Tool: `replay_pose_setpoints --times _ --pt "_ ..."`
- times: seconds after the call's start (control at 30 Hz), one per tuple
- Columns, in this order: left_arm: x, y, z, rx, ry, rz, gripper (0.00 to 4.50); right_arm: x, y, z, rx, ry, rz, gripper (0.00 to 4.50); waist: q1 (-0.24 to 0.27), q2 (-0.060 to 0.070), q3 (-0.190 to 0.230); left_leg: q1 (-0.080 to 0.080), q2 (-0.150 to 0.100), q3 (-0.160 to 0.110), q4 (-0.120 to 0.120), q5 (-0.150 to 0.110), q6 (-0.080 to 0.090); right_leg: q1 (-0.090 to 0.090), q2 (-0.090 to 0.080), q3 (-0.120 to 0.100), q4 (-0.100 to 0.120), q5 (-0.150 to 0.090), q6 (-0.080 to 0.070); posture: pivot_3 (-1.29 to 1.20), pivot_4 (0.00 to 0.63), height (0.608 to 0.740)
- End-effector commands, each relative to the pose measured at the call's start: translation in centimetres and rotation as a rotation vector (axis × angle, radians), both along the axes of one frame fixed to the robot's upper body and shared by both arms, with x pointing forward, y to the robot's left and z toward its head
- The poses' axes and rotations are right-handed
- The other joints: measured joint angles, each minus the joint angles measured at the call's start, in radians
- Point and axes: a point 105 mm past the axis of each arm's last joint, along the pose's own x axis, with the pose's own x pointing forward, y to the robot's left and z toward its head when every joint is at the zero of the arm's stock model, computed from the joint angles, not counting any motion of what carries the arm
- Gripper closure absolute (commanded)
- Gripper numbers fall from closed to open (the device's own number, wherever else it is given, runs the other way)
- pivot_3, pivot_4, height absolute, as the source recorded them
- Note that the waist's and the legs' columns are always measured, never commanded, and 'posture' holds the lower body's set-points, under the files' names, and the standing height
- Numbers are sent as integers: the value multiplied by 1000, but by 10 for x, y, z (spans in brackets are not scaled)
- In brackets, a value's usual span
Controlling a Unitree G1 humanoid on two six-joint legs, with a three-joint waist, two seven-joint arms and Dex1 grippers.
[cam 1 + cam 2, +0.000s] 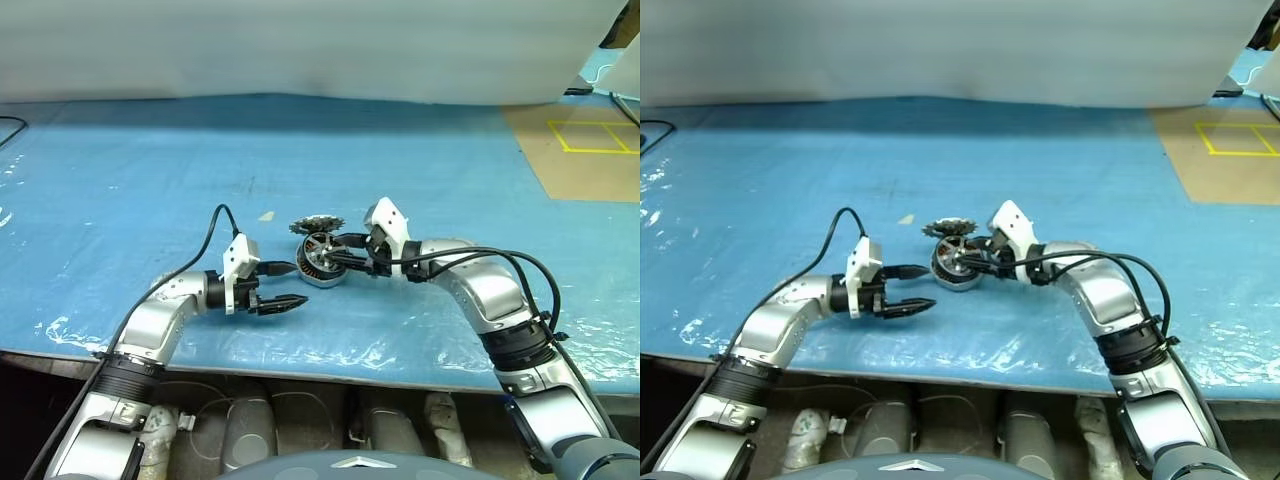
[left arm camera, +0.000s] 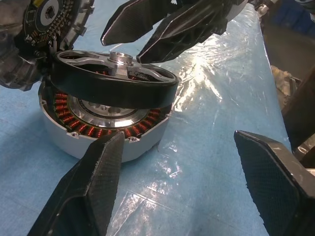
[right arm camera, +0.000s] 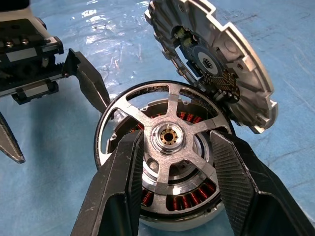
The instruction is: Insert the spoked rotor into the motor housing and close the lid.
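Status: insertion in progress. The right gripper [image 3: 172,162] is open over the spoked rotor [image 3: 167,135], one finger at either side of the hub. The rotor sits tilted on the motor housing [image 2: 106,130], one edge raised, copper windings exposed beneath it; it is not seated. The housing rests on the blue table [image 1: 420,170] near centre. The lid [image 3: 221,64] stands open, leaning at the housing's 1 o'clock edge in the right wrist view. The left gripper [image 1: 283,285], jaws wide and empty, waits at the housing's 8 o'clock. Remaining: level and seat the rotor, then close the lid.
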Motion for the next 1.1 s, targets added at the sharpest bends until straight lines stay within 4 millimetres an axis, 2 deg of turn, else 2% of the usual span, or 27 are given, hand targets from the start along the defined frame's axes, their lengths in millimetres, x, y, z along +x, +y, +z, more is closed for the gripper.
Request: replay_pose_setpoints --times 0.03,0.27,0.47,0.77,0.93,1.1 --pt "0 -3 10 -19 -35 -13 759 -1 6 8 13 -44 22 2314 0 0 0 0 0 0 0 0 0 0 0 0 0 0 0 0 150 740" --pt "3 -3 12 -22 -41 -9 759 -1 8 9 46 -23 24 2314 0 0 0 0 0 0 0 0 0 0 0 0 0 0 0 0 150 740" --pt "3 -3 10 -23 -39 -8 759 -4 7 5 36 -7 30 4232 0 0 0 0 0 0 0 0 0 0 0 0 0 0 0 0 150 740" --pt "3 -3 10 -23 -40 -7 759 6 4 13 40 -42 -17 4250 0 0 0 0 0 0 0 0 0 0 0 0 0 0 0 0 150 740" --pt "5 0 7 -12 -40 0 759 -1 9 26 95 -39 25 4250 0 0 0 0 0 0 0 0 0 0 0 0 0 0 0 0 150 740" --pt "5 0 5 -10 -43 1 759 -1 6 25 90 -32 18 4250 0 0 0 0 0 0 0 0 0 0 0 0 0 0 0 0 150 740"
